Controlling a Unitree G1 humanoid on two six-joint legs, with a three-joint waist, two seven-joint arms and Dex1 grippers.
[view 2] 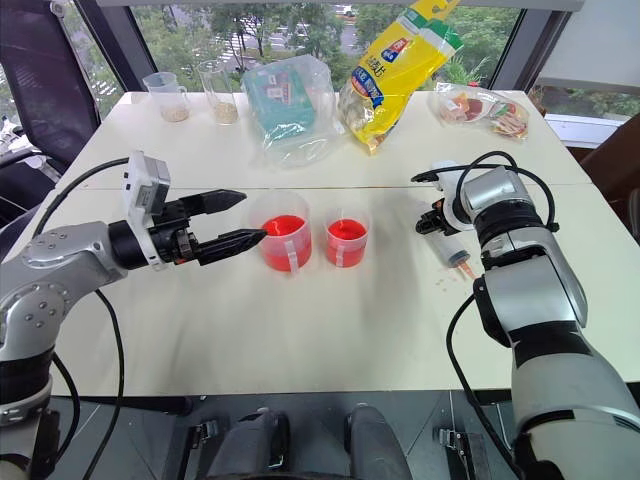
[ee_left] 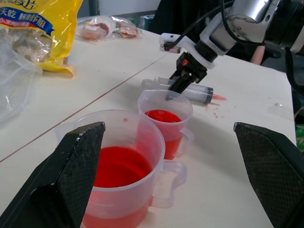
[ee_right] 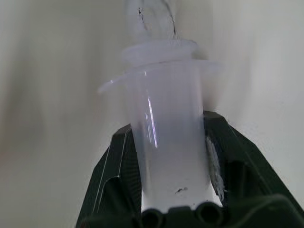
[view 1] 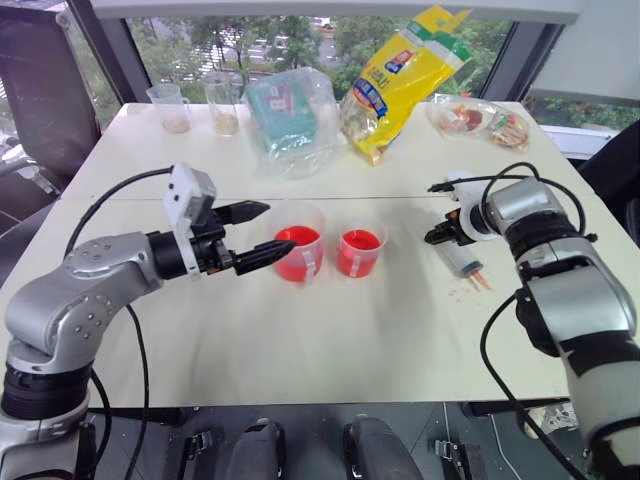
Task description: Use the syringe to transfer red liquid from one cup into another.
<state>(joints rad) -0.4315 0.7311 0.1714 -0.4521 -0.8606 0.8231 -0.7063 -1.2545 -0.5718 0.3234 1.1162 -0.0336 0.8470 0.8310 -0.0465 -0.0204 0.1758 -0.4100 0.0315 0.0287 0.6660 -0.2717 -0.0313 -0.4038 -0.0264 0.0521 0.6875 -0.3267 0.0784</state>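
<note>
Count on the table (view 1: 300,340):
- Syringes: one (view 1: 462,262).
- Clear cups with red liquid: two, the wider cup (view 1: 298,240) and the smaller cup (view 1: 360,248).
- Clear handled beakers at the far edge: two, one (view 1: 172,108) beside the other (view 1: 224,104).
- Yellow snack bags: one (view 1: 400,78).
- Clear plastic bags with a teal box: one (view 1: 290,118).
- Clear packets of mixed snacks, far right: one (view 1: 480,118).

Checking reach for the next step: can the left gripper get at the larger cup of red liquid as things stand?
Probably yes. The left gripper is open beside the larger cup, with nothing between them; the right gripper is shut on the syringe, off to the side.
</note>
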